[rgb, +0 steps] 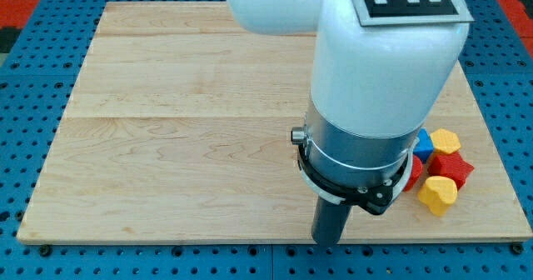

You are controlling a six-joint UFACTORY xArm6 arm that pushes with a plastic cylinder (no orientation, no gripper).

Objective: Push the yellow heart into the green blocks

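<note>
My tip (328, 242) rests on the wooden board (183, 130) near its bottom edge, right of centre. A cluster of blocks lies at the view's right, partly behind my arm. A yellow block (437, 194), seemingly the heart, is lowest in the cluster, to the right of my tip and a little above it, with a clear gap between. A red block (454, 167) touches it from above. A second yellow block (446, 140) and a blue block (425, 145) sit higher. Another red block (415, 173) peeks out beside the arm. No green blocks show; the arm hides much of the board.
The large white and grey arm body (375, 80) covers the board's upper right and centre right. A blue perforated table (33, 263) surrounds the board. The block cluster sits close to the board's right edge.
</note>
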